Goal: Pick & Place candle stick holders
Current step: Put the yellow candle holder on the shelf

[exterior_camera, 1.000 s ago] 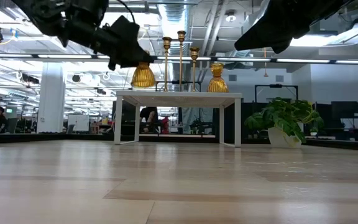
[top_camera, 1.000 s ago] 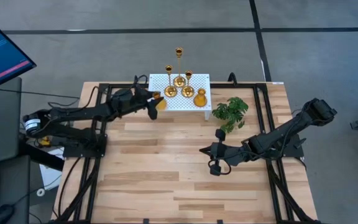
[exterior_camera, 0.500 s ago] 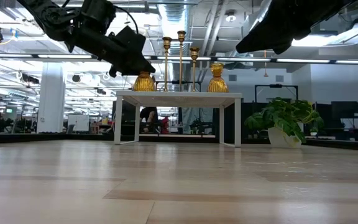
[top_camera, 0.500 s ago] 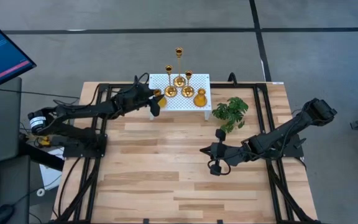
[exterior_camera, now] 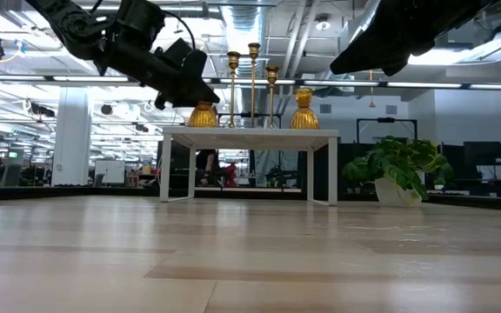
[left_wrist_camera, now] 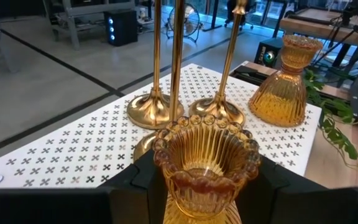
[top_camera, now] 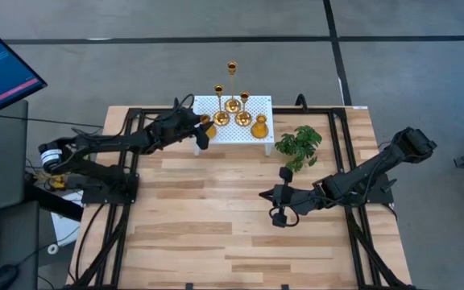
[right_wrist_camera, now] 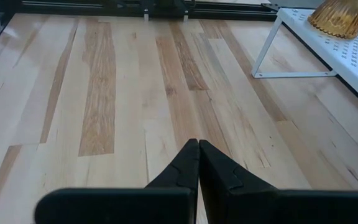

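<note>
Left hand (left_wrist_camera: 205,186) at the white stand (top_camera: 258,133) — gripping a ribbed gold holder (left_wrist_camera: 206,163).
Holder rests on the stand's near corner; right hand (right_wrist_camera: 198,163) pinched shut, empty, over the wooden surface (top_camera: 216,225).

The white stand (top_camera: 232,129) is crowded: three tall holders (top_camera: 232,103) cluster at its middle, a bulbous holder (top_camera: 259,126) near the plant (top_camera: 299,145), and the left gripper (top_camera: 200,129) at its opposite end. Bare boards (top_camera: 216,234) lie in front.
</note>
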